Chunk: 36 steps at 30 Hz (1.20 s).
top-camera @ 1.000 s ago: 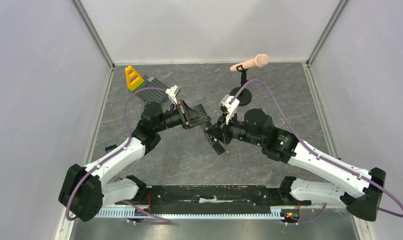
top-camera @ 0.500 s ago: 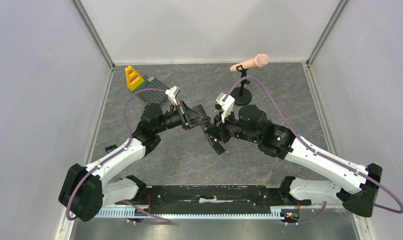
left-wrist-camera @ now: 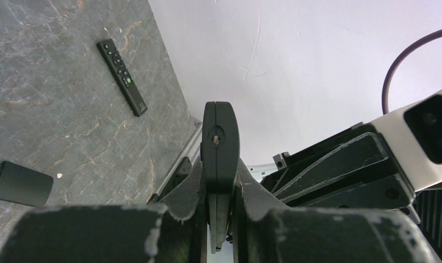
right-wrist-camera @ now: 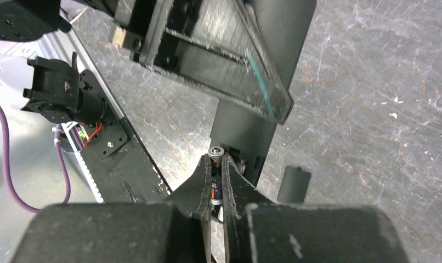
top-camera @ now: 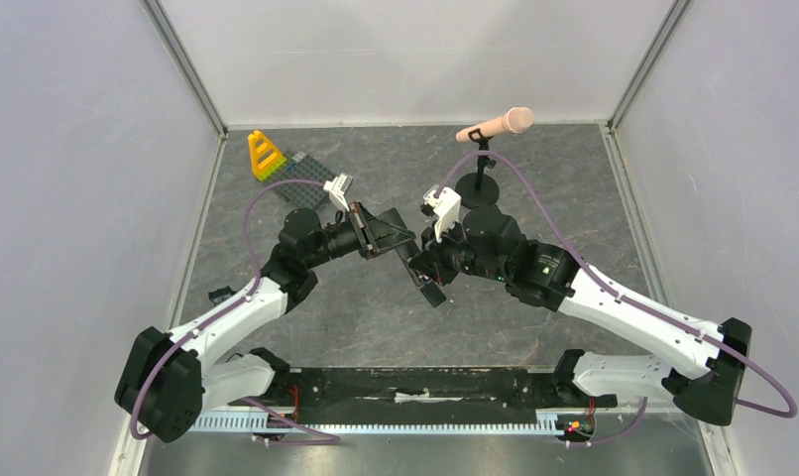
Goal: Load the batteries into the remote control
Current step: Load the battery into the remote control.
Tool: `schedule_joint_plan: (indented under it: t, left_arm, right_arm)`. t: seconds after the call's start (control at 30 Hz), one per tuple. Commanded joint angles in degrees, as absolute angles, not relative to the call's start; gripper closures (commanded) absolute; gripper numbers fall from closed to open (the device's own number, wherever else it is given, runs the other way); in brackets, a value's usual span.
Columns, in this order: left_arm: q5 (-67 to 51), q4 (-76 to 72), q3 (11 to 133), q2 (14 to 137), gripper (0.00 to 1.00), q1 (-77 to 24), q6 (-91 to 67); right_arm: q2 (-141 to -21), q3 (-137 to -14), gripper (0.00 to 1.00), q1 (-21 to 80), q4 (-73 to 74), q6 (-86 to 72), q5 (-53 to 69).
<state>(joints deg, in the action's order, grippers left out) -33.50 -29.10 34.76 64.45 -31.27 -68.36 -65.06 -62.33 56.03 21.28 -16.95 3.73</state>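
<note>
Dark grey marbled stone surface, boxed in by pale walls at the far, left and right edges. Above its middle, clear of the stone, slim black matt bar-shaped remote control, slanting down toward the near edge. Clamped flat in the left claw, fingers pressed against both broad faces, seen end-on from the left wrist. Just beside the bar's lower end, right claw, narrowed tightly on a small cylindrical battery with silvery cap and orange band, standing upright between the fingers. Cap close against the bar's lower part; touching or not, cannot tell. On the stone under the two claws, small black rectangular cover piece. Lying flat near an edge in the left wrist view, second black remote with rows of buttons. At the far left corner, yellow triangular toy block beside a grey studded plate. By the far edge, right of middle, pink microphone on a black round-based stand.
</note>
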Motion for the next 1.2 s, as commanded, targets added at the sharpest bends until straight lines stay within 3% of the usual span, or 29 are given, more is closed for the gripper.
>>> schedule_joint_plan:
  t: [0.0, 0.27, 0.8, 0.87, 1.03, 1.17]
  left_arm:
    - [-31.4, -35.3, 35.5, 61.3, 0.98, -31.4, -71.9]
    - [-31.4, -35.2, 35.5, 61.3, 0.98, -31.4, -72.4]
    - [-31.8, -34.4, 34.9, 61.7, 0.98, -31.4, -71.2]
    - [-31.7, -34.2, 34.9, 61.6, 0.98, -31.4, -71.0]
    - [-31.8, -34.1, 35.1, 61.8, 0.98, -31.4, -70.9]
    - [-31.8, -34.0, 35.2, 61.5, 0.98, -31.4, -70.6]
  right_arm:
    - [-66.1, -62.6, 0.98, 56.2, 26.4, -18.7, 2.3]
    - [-66.1, -61.6, 0.93, 56.2, 26.2, -19.0, 2.6]
    - [-64.7, -67.3, 0.53, 56.1, 25.6, -22.1, -1.8]
    - [-64.3, -68.0, 0.46, 56.1, 26.1, -23.0, -2.6]
    - [-62.3, -68.9, 0.17, 55.6, 26.4, -26.2, -5.3]
    - [-60.6, -68.8, 0.04, 54.9, 27.2, -31.0, -9.3]
